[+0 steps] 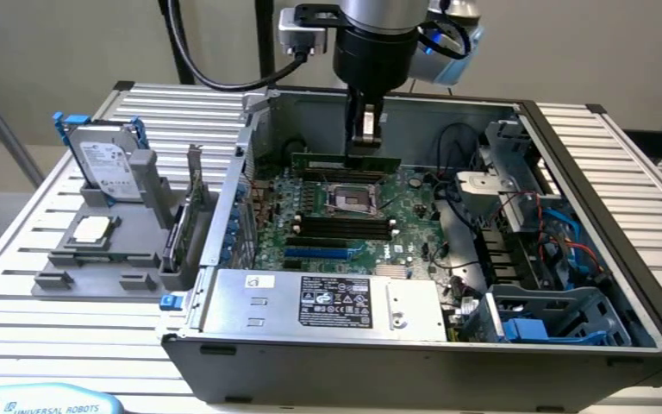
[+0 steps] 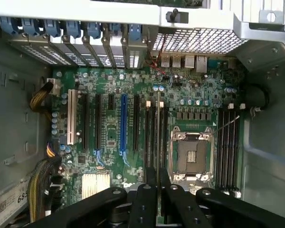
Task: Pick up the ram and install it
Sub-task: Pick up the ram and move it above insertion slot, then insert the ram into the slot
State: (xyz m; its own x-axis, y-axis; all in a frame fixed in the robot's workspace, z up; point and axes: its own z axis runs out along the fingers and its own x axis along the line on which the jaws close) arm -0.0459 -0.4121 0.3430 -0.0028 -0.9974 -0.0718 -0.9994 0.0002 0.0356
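The gripper (image 1: 364, 142) hung inside the open computer case (image 1: 607, 259), its fingers clamped on the top edge of the ram (image 1: 343, 161). The green stick stood on edge and level, raised clear of the motherboard (image 1: 412, 233), and in the exterior view it lay at 12 o'clock of the processor socket (image 1: 350, 197). In the wrist view it appeared edge-on as a thin line, running parallel to the black memory slots (image 2: 148, 137) just beside the socket. At 9 o'clock of the case, a hard drive (image 1: 107, 162) stood upright on a gray stand (image 1: 90, 276) on the slatted table (image 1: 66, 336).
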